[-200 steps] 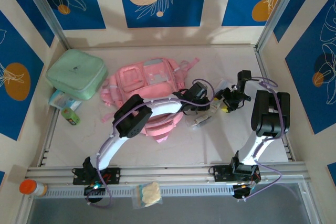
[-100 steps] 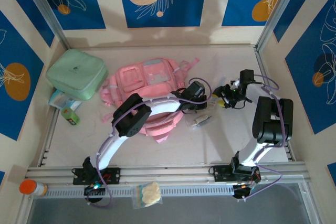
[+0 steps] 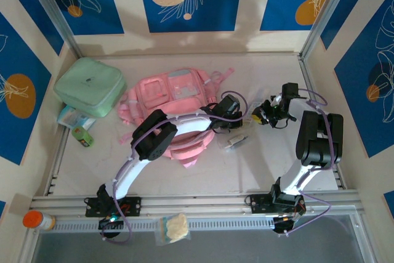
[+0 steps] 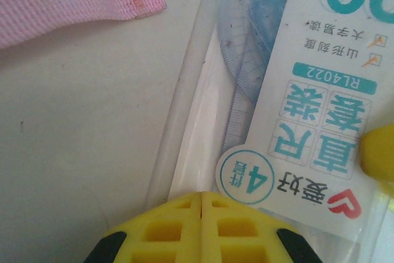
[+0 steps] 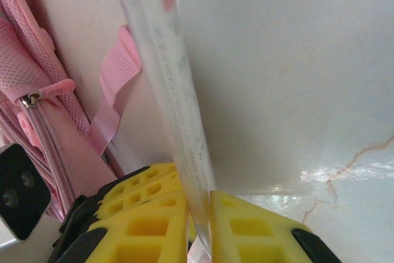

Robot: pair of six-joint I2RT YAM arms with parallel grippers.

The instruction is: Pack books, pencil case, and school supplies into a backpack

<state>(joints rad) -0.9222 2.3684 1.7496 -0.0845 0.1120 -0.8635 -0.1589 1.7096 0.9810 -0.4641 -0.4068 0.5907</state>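
The ruler set point(image 4: 308, 90) is a slim clear pouch with a white card printed in teal. Its near edge is pinched in my left gripper point(image 4: 202, 196), whose yellow jaws are shut. My right gripper point(image 5: 200, 207) is shut on the same pouch point(image 5: 178, 90), seen edge-on between its pads. From above, both grippers, left point(image 3: 237, 122) and right point(image 3: 258, 115), meet just right of the pink backpack point(image 3: 172, 93), with the pouch point(image 3: 236, 142) reaching out behind them. One right fingertip point(image 4: 378, 152) overlaps the card. The backpack's zip and strap point(image 5: 37, 109) are on the left. The books are out of view.
A mint-green zip case point(image 3: 89, 86) sits at the back left, with a pale blue packet point(image 3: 74, 116) and a small green item point(image 3: 82, 135) in front of it. An orange-capped bottle point(image 3: 34, 220) and a small bag point(image 3: 172, 228) lie on the front rail. Walls enclose the table.
My right gripper has moved left to the pouch and shut on its edge. My left gripper has closed fully and stayed where it was.
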